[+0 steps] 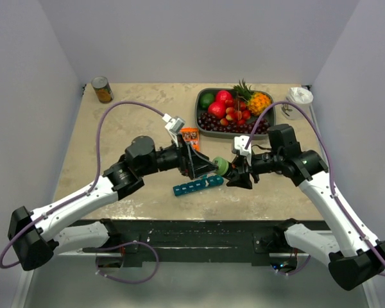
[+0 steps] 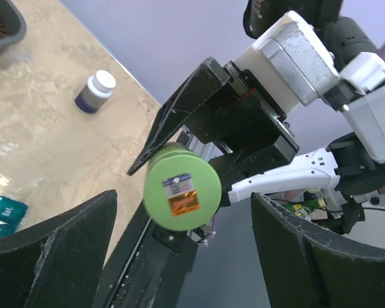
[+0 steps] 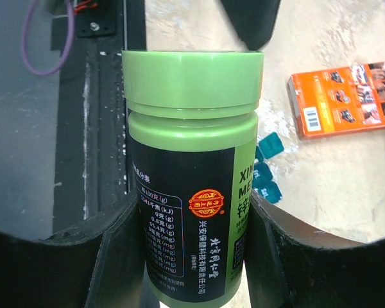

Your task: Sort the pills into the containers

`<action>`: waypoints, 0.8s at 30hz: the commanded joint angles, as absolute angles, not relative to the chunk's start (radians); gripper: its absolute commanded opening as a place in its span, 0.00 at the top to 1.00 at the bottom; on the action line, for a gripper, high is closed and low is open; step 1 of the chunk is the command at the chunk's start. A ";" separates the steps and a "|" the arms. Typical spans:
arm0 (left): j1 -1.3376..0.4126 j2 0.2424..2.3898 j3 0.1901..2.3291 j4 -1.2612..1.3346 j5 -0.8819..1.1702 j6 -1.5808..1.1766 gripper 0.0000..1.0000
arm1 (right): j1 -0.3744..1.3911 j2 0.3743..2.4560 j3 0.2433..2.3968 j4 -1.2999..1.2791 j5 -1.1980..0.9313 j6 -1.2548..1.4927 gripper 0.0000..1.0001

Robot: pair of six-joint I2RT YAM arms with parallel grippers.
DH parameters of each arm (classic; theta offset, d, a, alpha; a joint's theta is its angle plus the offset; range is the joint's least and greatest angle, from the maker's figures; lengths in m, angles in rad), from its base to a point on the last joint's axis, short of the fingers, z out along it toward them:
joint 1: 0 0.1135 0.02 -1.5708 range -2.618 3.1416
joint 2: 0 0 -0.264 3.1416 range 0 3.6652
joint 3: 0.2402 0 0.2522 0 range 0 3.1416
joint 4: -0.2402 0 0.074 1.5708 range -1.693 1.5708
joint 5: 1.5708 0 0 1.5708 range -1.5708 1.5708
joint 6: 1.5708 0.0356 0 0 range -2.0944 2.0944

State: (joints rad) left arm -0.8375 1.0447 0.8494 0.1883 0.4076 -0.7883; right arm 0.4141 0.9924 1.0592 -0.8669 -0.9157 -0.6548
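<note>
My right gripper (image 3: 191, 256) is shut on a small green bottle (image 3: 191, 179) with a black label and holds it above the table, cap toward the left arm. In the top view the green bottle (image 1: 222, 167) hangs between both grippers. My left gripper (image 2: 186, 244) is open, its fingers (image 2: 58, 250) wide apart, with the bottle's green cap (image 2: 181, 187) just ahead of them and untouched. The teal-blue pill organiser (image 1: 197, 185) lies on the table below the grippers. It shows partly in the right wrist view (image 3: 266, 168) and at the edge of the left wrist view (image 2: 1, 212).
An orange box (image 1: 190, 136) lies behind the left gripper. A grey tray (image 1: 201, 123) of fruit stands at the back. A tin can (image 1: 102, 90) stands at the back left. A white bottle with a blue label (image 2: 95, 92) stands on the table.
</note>
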 commanded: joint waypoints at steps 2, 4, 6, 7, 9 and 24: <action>-0.939 1.129 1.005 0.112 0.258 -0.802 0.13 | 0.416 0.979 1.098 -0.819 -0.853 -0.652 1.00; -0.950 1.144 1.012 0.110 0.259 -0.799 0.16 | 0.414 0.979 1.094 -0.815 -0.851 -0.647 1.00; -0.954 1.157 1.031 0.097 0.259 -0.793 0.24 | 0.416 0.977 1.089 -0.812 -0.850 -0.643 1.00; -0.954 1.169 1.038 0.071 0.258 -0.787 0.27 | 0.414 0.979 1.088 -0.810 -0.853 -0.641 1.00; -0.956 1.180 1.052 0.058 0.262 -0.773 0.38 | 0.416 0.976 1.086 -0.808 -0.856 -0.637 1.00; -0.957 1.174 0.964 0.023 0.905 0.099 0.52 | 0.414 1.011 1.031 -0.854 -1.316 -0.603 1.00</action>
State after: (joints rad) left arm -0.9195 1.2045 1.0374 0.0265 0.5880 -0.3489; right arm 0.4114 0.9939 1.0325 -0.9298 -1.0222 -0.6132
